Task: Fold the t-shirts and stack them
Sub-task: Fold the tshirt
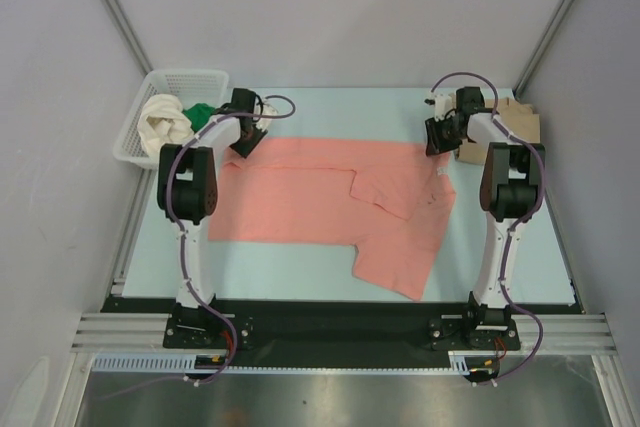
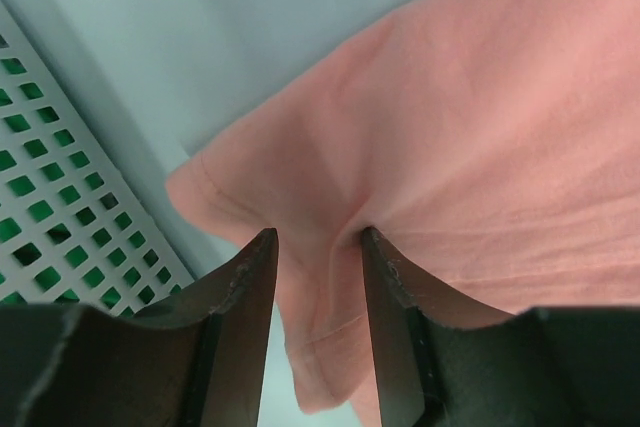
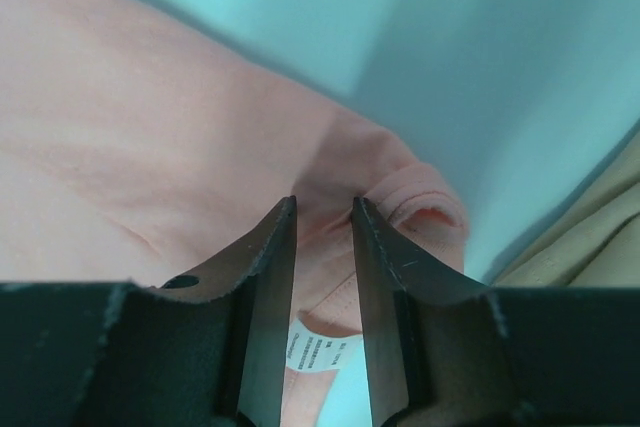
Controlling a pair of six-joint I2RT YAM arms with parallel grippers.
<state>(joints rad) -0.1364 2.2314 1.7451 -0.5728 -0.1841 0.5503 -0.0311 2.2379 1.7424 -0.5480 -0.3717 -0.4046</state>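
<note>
A large salmon-pink t-shirt (image 1: 310,197) lies spread across the table, with its right part folded over and a flap hanging toward the near edge. My left gripper (image 1: 245,142) is at its far left corner. In the left wrist view the gripper (image 2: 315,235) is part open around a puckered fold of the pink cloth (image 2: 480,127). My right gripper (image 1: 437,139) is at the far right corner. In the right wrist view the gripper (image 3: 324,202) pinches the pink cloth (image 3: 120,127) beside a ribbed hem and a white label (image 3: 322,355). A cream-white t-shirt (image 1: 165,119) and a green t-shirt (image 1: 203,114) lie in the basket. A tan t-shirt (image 1: 518,122) lies at the far right.
The white lattice basket (image 1: 135,132) stands at the far left corner, close to my left gripper, and also shows in the left wrist view (image 2: 60,227). The tan cloth (image 3: 590,237) lies just right of my right gripper. Grey walls enclose the table on three sides.
</note>
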